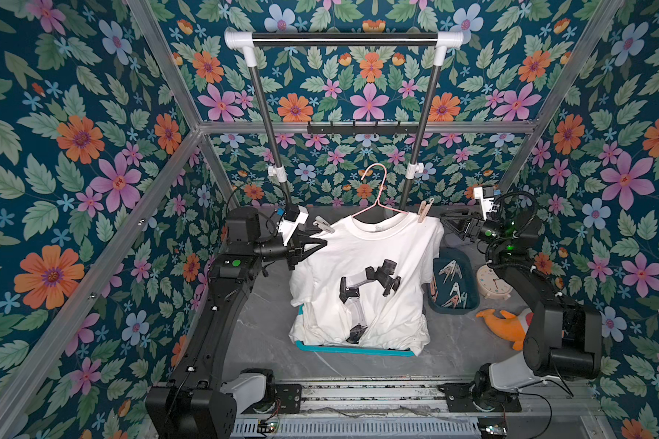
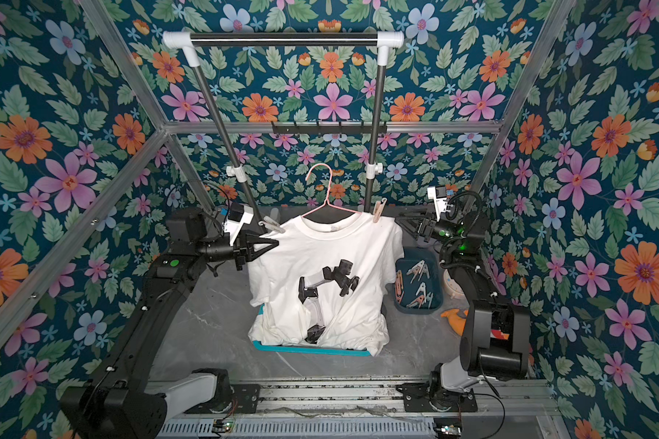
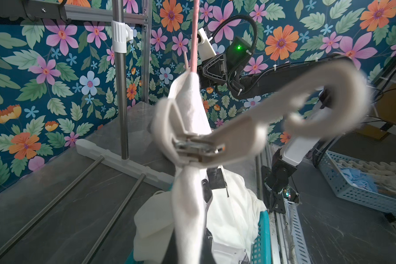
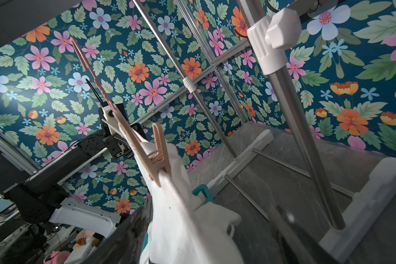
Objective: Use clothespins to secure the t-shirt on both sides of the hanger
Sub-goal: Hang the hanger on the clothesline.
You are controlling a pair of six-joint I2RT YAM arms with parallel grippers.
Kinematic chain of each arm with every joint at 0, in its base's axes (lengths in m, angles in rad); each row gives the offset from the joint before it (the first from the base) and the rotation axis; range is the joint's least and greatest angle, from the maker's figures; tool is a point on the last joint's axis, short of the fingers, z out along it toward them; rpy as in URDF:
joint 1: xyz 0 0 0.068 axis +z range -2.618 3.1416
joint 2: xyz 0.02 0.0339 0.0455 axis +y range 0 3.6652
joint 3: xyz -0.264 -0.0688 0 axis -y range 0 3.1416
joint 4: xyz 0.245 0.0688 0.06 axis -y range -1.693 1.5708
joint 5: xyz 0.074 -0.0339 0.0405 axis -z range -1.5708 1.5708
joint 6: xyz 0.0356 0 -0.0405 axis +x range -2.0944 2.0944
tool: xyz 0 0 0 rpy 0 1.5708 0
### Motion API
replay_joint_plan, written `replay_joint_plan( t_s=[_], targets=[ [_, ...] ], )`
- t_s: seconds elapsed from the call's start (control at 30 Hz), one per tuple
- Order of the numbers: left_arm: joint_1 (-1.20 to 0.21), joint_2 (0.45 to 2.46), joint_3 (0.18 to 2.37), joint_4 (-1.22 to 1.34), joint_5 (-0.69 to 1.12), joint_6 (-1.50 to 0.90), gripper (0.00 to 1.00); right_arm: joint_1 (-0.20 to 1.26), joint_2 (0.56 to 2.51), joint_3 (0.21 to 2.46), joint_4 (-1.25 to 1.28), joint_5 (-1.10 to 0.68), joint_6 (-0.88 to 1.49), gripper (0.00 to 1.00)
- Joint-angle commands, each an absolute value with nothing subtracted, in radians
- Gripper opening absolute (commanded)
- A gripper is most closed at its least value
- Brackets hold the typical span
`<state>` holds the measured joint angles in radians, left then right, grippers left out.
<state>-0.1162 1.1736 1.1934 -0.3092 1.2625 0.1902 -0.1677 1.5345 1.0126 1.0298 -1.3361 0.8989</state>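
Observation:
A white t-shirt (image 1: 362, 266) with a black robot print hangs on a pink wire hanger (image 1: 377, 190), whose hook is free in the air below the rack rail. A pale clothespin (image 1: 325, 225) is clipped at the shirt's left shoulder and fills the left wrist view (image 3: 199, 148). A salmon-beige clothespin (image 1: 424, 212) grips the right shoulder (image 4: 159, 157). My left gripper (image 1: 322, 243) is shut on the t-shirt's left shoulder. My right gripper (image 1: 444, 221) stands open at the right shoulder edge, its fingers (image 4: 124, 228) either side of the cloth.
A dark teal bin (image 1: 472, 273) to the right holds several spare clothespins (image 1: 451, 271). Beside it are an alarm clock (image 1: 493, 283) and an orange plush (image 1: 506, 323). A teal basket (image 1: 358, 349) lies under the shirt's hem. Rack posts (image 1: 267, 125) rise behind.

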Motion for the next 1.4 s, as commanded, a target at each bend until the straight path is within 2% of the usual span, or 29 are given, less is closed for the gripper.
replay_joint_plan(
  t_s=[0.0,0.1,0.33,0.53,0.87,1.37],
  targets=[
    [-0.109,1.177,1.188,-0.212,1.334,0.142,0.00,-0.166,1.563,1.024,1.354,-1.374,1.126,0.83],
    [-0.108,1.189,1.187,-0.198,1.353,0.121,0.00,-0.155,1.587,1.044,1.422,-1.388,1.199,0.83],
    [-0.107,1.203,1.179,-0.173,1.362,0.096,0.00,-0.117,1.583,1.047,1.400,-1.399,1.188,0.80],
    [-0.105,1.211,1.183,-0.146,1.373,0.069,0.00,-0.100,1.531,1.003,1.261,-1.397,1.076,0.75],
    [-0.105,1.210,1.160,-0.103,1.382,0.030,0.00,-0.067,1.467,0.998,1.079,-1.385,0.936,0.55],
    [-0.106,1.208,1.158,-0.092,1.368,0.011,0.00,-0.050,1.448,1.009,1.068,-1.391,0.944,0.30]
  ],
)
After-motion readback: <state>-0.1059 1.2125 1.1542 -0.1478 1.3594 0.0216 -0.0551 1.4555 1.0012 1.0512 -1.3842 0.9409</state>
